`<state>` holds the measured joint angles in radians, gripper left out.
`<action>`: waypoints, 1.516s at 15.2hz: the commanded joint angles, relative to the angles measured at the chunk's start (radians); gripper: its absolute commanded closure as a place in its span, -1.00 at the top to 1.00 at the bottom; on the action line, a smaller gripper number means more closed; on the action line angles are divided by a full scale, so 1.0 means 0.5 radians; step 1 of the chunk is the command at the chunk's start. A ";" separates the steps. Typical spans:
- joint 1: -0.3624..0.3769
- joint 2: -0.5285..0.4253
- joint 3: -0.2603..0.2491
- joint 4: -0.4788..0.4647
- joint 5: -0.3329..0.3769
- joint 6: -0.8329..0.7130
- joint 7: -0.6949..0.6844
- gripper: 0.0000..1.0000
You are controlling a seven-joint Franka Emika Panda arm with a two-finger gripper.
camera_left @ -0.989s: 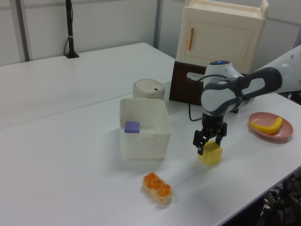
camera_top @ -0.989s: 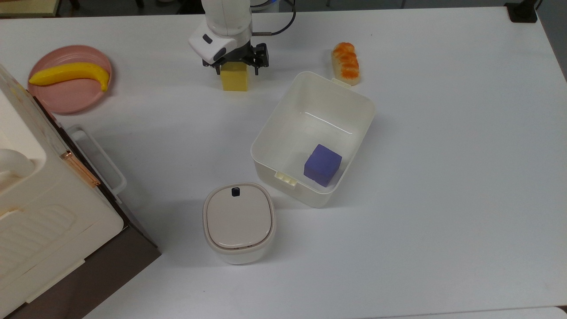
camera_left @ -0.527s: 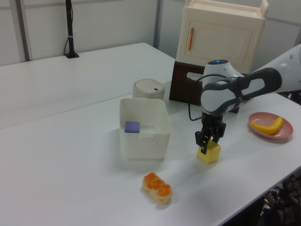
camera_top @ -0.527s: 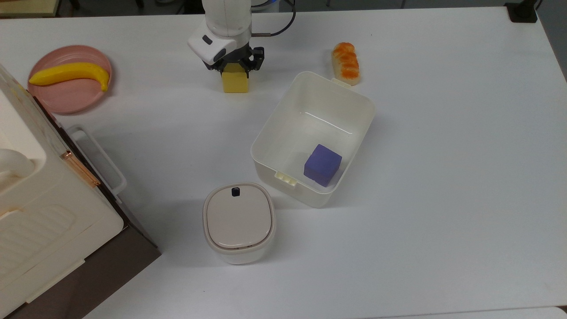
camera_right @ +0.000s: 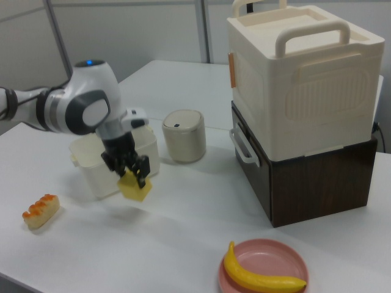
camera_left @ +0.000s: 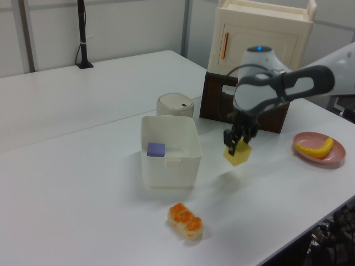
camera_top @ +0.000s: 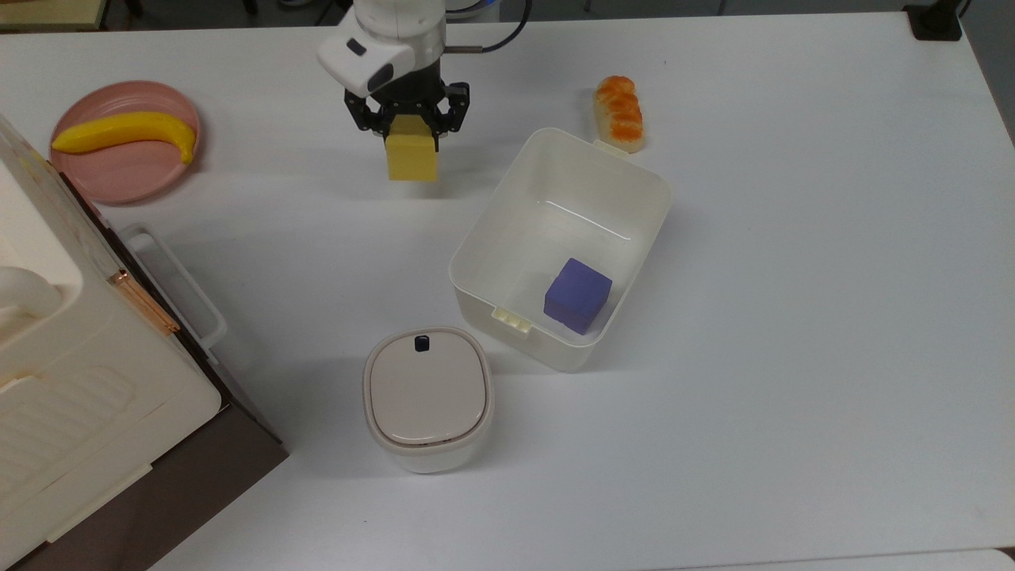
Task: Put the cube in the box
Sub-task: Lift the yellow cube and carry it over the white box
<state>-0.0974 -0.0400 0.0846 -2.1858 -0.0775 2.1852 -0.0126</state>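
Yellow cube (camera_top: 412, 158) hangs clear of the table, pinched between the gripper's (camera_top: 410, 125) closed-in fingers. We judge the coming move turns on the cream-white box (camera_top: 643, 235): it lies toward the top view's lower right of the cube, purple cube (camera_top: 578, 295) inside.

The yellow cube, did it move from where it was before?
Yes. The yellow cube went up off the table in the gripper. In the left view it also sits a bit nearer the box, which stayed put.
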 commanded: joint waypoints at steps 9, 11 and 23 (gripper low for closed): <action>0.041 -0.006 0.165 0.463 -0.136 -0.032 0.047 -0.28; 0.112 0.061 0.181 0.539 -0.136 -0.032 0.050 -0.28; 0.385 0.368 0.156 0.736 -0.158 -0.044 0.105 1.00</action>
<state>0.0704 0.1389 0.1802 -1.8428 -0.1348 2.1845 -0.0084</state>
